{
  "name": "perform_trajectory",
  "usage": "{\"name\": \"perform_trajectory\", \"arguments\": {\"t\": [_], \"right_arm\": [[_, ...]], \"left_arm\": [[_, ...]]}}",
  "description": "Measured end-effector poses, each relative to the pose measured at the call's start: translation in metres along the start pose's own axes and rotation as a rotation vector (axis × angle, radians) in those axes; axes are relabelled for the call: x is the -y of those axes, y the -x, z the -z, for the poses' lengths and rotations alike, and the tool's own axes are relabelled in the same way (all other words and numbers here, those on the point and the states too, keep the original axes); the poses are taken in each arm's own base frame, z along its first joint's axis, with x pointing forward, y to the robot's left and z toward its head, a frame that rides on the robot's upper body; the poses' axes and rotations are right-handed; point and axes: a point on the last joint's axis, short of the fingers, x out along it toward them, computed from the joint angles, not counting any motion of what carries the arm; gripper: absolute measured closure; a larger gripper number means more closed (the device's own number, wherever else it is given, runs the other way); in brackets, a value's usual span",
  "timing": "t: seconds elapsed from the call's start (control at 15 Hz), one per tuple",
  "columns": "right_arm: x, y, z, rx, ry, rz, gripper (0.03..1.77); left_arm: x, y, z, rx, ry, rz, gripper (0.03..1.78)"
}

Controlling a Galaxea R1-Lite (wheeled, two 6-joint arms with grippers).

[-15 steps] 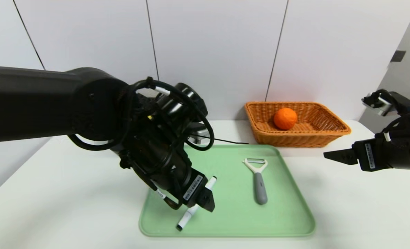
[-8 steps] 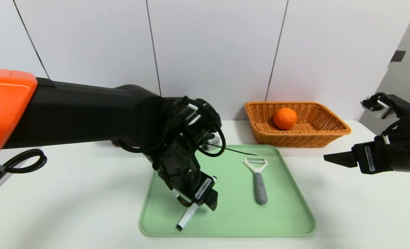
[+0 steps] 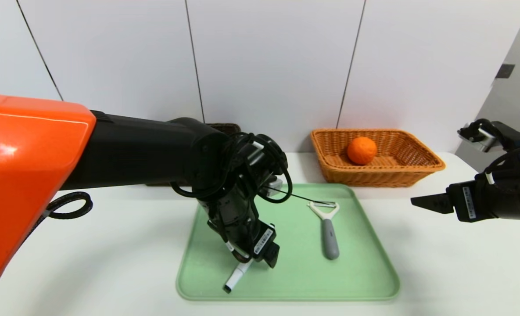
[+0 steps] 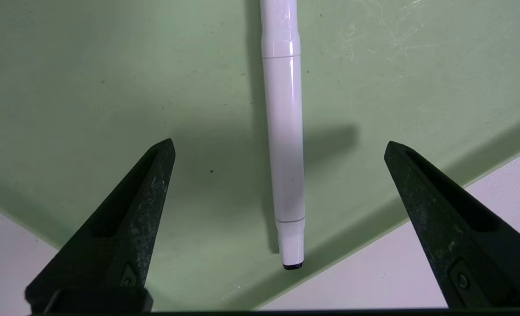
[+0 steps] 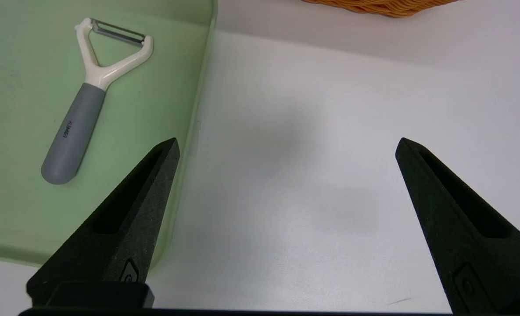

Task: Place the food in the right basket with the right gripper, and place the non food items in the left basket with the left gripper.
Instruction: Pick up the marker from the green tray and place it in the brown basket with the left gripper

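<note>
White tabletop with a pale green plastic tray [image 3: 356, 263]: left gripper [image 4: 279, 147] poised over it, jaws spread wide.
On the tray, the slim white marker pen [image 4: 282, 131] lies untouched, lengthwise between the black pointed fingers [image 4: 134, 206]; right gripper [image 5: 286, 145], also spread, hangs beside the tray.

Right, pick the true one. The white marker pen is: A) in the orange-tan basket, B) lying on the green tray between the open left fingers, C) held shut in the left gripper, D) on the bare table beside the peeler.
B: the marker pen lies flat on the green tray, the left gripper open astride it.
</note>
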Motion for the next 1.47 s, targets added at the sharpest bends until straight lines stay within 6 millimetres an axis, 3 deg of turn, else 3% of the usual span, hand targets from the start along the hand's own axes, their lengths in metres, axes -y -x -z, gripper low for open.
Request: {"name": "perform_trajectory", "arguments": {"t": [1.33, 1.47], "right_arm": [[-0.001, 0.006, 0.007, 0.001, 0.001, -0.001, 0.10], [-0.001, 0.006, 0.007, 0.000, 0.001, 0.000, 0.10]], "left_arm": [[-0.001, -0.012, 0.000, -0.029, 0.010, 0.003, 0.12], [-0.001, -0.012, 0.000, -0.026, 0.021, 0.002, 0.43]]}}
